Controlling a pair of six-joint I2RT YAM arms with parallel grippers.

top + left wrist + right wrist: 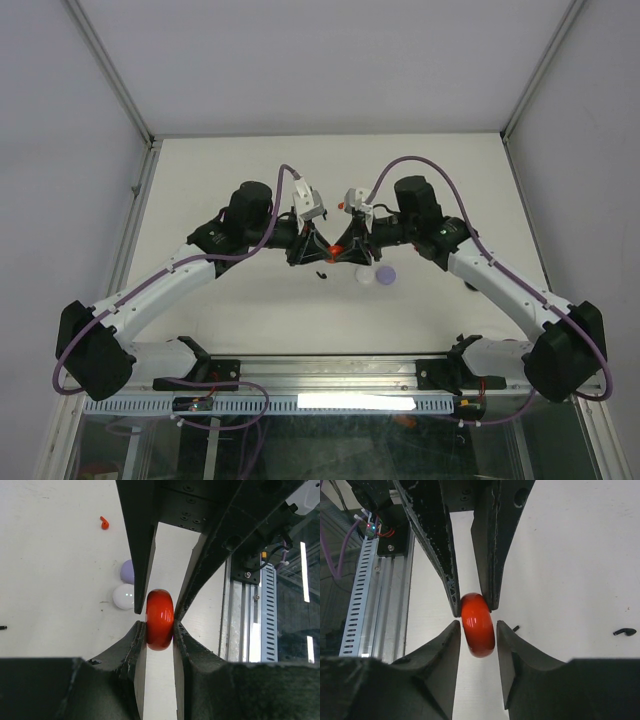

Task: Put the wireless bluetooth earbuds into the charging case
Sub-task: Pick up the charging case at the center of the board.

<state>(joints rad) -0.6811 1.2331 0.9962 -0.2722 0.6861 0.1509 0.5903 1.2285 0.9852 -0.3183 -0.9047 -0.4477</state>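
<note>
Closest to the left wrist lens, the left hand (159, 626) presses its dark fingers against both broad faces of the red charging case (159, 600), clamped on it with the case edge-on to the camera. From the top of that view the right hand (158, 615) reaches in, one finger on either side of the same case. The right wrist view shows the reverse. Its own fingers stand around the case, just beside it, and whether they press on it cannot be told.

The left wrist view shows the red earbud (104, 523), which lies loose on the worktop (55, 570) well apart from the case. Nearer the hands in that view, a round lilac case (127, 571) and a round white case (123, 596) sit side by side. The right wrist view shows a black earbud (625, 631), lying off to one side. The top view shows both arms bent inward so that the hands meet at mid-worktop, with the two pale cases near them.

The worktop is plain white and walled by pale grey panels, with a metal rail (330, 378) along its near edge.
</note>
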